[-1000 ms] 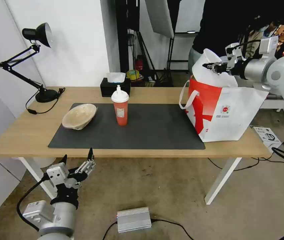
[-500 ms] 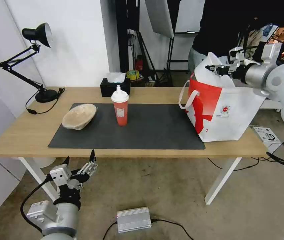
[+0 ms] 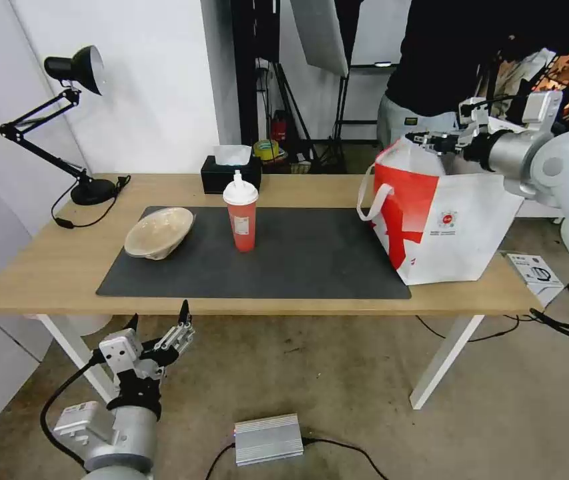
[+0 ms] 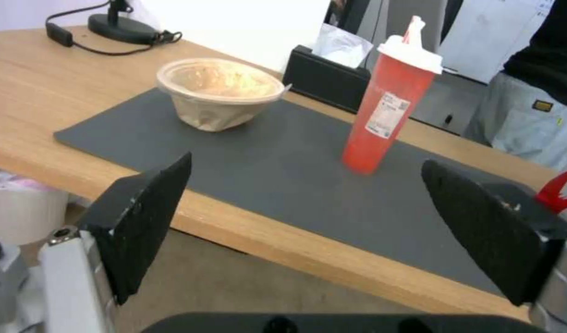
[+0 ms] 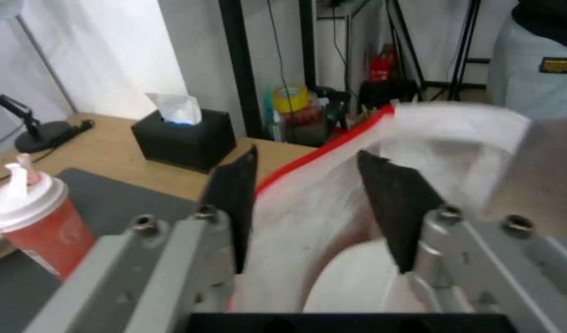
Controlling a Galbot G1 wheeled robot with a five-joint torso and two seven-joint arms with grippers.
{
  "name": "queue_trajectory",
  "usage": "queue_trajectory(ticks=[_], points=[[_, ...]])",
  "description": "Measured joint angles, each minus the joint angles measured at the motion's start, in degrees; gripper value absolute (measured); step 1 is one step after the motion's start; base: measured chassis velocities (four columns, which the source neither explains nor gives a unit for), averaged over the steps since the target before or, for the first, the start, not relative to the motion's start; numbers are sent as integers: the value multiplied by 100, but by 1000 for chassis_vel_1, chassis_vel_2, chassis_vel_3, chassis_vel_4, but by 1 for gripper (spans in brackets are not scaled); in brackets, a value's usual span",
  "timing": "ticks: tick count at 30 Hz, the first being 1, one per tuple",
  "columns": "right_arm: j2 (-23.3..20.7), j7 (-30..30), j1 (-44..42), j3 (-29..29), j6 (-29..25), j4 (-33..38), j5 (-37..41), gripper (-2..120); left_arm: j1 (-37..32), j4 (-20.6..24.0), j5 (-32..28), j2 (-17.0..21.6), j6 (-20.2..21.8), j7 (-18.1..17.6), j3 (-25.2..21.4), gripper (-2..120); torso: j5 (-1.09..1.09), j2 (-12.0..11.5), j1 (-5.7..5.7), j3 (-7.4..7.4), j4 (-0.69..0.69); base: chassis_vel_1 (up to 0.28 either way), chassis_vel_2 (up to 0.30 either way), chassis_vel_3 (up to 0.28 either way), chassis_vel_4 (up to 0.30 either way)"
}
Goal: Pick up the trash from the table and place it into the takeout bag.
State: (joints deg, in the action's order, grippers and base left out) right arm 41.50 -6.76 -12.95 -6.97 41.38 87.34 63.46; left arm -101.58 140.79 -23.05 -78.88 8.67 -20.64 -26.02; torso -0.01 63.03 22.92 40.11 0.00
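The tabletop (image 3: 57, 267) is taken up largely by a dark mat (image 3: 297, 267), and at its right end the bag (image 3: 444, 227) is stood, mouth upward. Inside the bag, in the right wrist view, a white rounded form can be made out, judged to be the large bowl (image 5: 357, 277). The right gripper (image 3: 431, 141) is held just above the bag's rim, its jaws parted a little and nothing held between them. Two pieces of trash are left on the mat: the beige bowl (image 3: 159, 232), tilted, toward the left end, and the cup (image 3: 241, 212), upright near the middle, its long axis vertical. The left gripper (image 3: 157, 323) is held low, a little above the tabletop and just in front of its front edge, jaws spread wide and empty. From those jaws the beige bowl lies ahead and below, with the cup a little farther to the right; the left arm is judged the nearer to both, the right gripper being well apart from them at the bag.
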Motion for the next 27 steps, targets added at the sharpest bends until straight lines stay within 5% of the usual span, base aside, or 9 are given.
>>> queue_trajectory(ticks=[13, 25, 27], points=[[-63, -16, 89, 214, -1, 25, -291, 94, -7, 45, 34, 2, 2, -2, 21, 100, 1, 0, 0, 0, 0, 0, 0, 0, 0], [-21, 43, -52, 14, -17, 206, -171, 100, -11, 58, 33, -6, 3, -2, 10, 100, 1, 0, 0, 0, 0, 0, 0, 0, 0], [25, 265, -181, -145, -354, 494, 78, 100, -18, 61, 36, -12, 3, -1, -11, 100, 0, 0, 0, 0, 0, 0, 0, 0, 0]])
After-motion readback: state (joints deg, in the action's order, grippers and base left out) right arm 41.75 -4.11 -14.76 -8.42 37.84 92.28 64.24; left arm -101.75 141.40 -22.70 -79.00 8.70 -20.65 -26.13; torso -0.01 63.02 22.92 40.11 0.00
